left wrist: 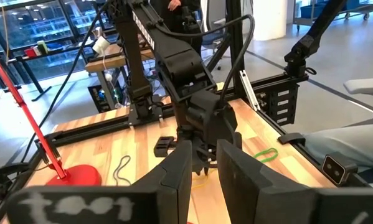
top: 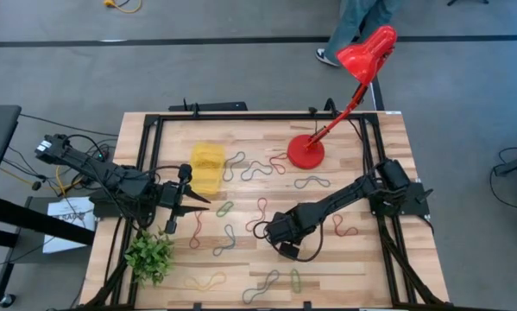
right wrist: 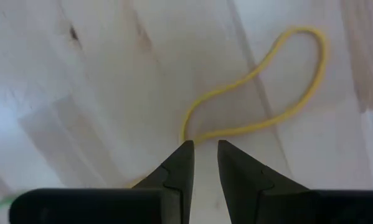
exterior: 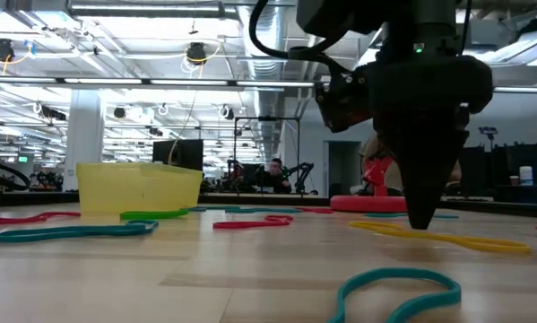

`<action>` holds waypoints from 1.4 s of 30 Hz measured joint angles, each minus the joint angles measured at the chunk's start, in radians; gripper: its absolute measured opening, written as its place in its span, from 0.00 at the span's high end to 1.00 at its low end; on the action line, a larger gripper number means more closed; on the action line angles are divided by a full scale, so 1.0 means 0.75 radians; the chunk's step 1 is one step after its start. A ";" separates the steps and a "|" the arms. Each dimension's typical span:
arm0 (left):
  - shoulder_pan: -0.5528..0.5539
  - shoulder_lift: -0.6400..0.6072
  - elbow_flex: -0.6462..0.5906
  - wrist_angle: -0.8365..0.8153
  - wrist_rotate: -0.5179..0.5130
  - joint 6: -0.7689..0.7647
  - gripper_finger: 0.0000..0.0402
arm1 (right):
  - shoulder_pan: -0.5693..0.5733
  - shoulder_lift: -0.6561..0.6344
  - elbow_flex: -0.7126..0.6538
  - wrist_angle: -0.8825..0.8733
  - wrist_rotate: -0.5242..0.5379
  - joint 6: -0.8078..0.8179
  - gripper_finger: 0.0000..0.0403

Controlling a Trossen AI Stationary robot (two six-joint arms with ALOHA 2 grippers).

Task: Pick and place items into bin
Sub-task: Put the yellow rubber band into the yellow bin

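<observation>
The yellow bin (top: 208,168) (exterior: 138,187) sits on the table's left half. Several squiggly loops lie flat around it: red (top: 261,212), green (top: 224,208), grey (top: 311,182). My right gripper (top: 286,248) (exterior: 423,224) (right wrist: 205,144) points straight down at mid-table, tips on the wood, slightly open at a yellow loop (right wrist: 267,81) (exterior: 456,240). My left gripper (top: 198,206) (left wrist: 203,163) hovers level just near-side of the bin, slightly open and holding nothing. My right gripper comes from above, pointing down, and meets the yellow loop at one narrow bend (right wrist: 185,138) right at its fingertips. The strand runs on behind one finger (right wrist: 177,165), and the fingers are still apart. The rest of the loop lies flat on the table.
A red lamp stands on its round base (top: 306,152) at the far side, its arm slanting up to the right. A green plant (top: 150,255) is at the near left. Teal loops (exterior: 71,231) (exterior: 394,287) lie near the low camera. Black frame rails edge the table.
</observation>
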 joint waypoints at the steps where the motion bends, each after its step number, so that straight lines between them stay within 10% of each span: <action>1: 0.000 0.000 0.000 0.001 0.000 0.000 0.83 | 0.000 0.000 -0.008 0.021 0.000 0.009 0.83; 21: 0.000 0.000 0.000 0.001 -0.001 0.005 0.83 | 0.021 -0.005 -0.080 0.179 0.079 0.074 0.98; 31: 0.000 -0.001 0.000 0.002 -0.002 -0.004 0.83 | 0.038 0.006 0.228 -0.015 0.170 -0.119 1.00; 42: 0.000 -0.001 -0.001 0.008 -0.002 0.001 0.83 | -0.115 0.005 0.504 0.094 0.895 -0.554 1.00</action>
